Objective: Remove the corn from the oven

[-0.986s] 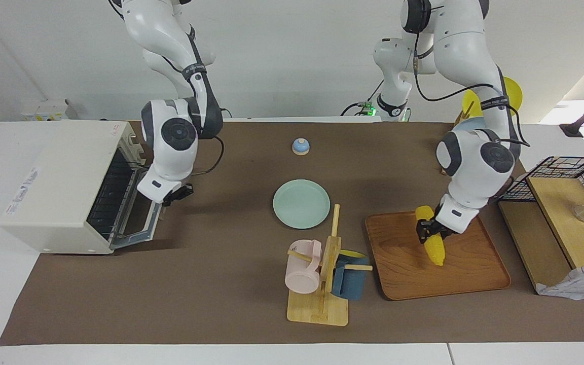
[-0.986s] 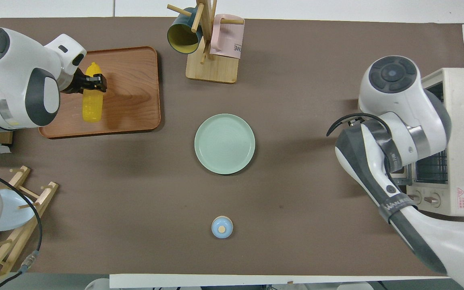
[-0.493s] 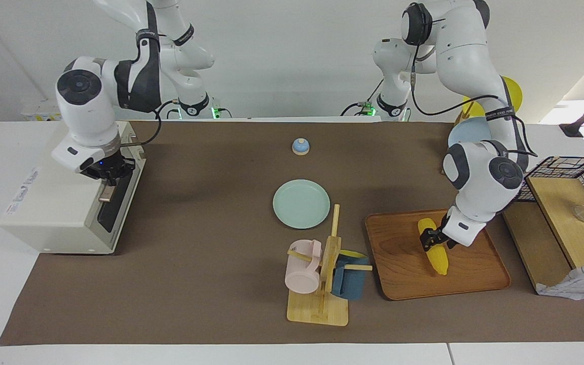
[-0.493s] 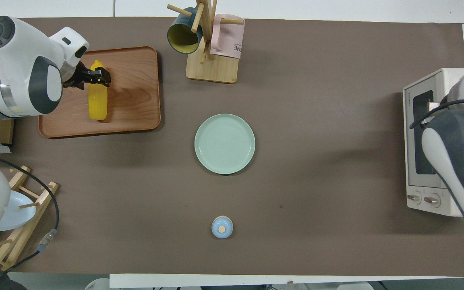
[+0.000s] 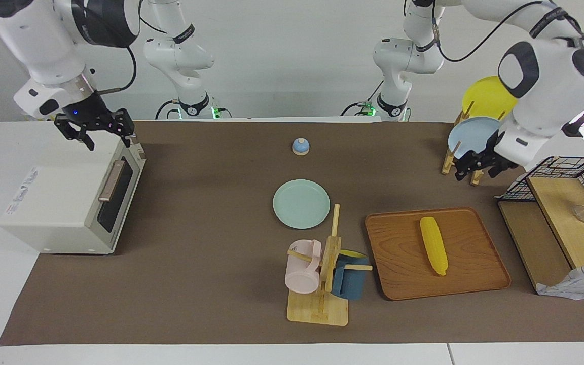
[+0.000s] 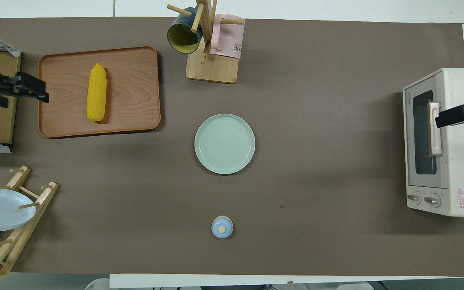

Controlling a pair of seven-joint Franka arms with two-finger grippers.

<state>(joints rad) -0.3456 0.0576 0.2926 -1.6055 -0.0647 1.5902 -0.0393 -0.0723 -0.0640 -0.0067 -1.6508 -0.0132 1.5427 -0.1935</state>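
Note:
The corn (image 5: 433,245) (image 6: 96,92) lies bare on the wooden tray (image 5: 403,274) (image 6: 135,80), with nothing touching it. At the right arm's end of the table the oven (image 5: 64,197) (image 6: 463,161) stands with its glass door shut and its handle (image 5: 111,180) facing the table. My right gripper (image 5: 100,133) (image 6: 463,112) hangs open above the oven's top front edge. My left gripper (image 5: 476,171) (image 6: 30,86) is raised and open, over the tray's edge toward the left arm's end. Neither holds anything.
A green plate (image 5: 301,204) sits mid-table, with a small blue bell (image 5: 300,146) nearer to the robots. A mug tree (image 5: 322,284) with a pink and a blue mug stands beside the tray. A plate rack (image 5: 474,134) and a wire basket (image 5: 566,170) crowd the left arm's end.
The left gripper let go of the corn on the tray and rose away. The right arm shut the oven door, then opened its gripper and lifted above the oven.

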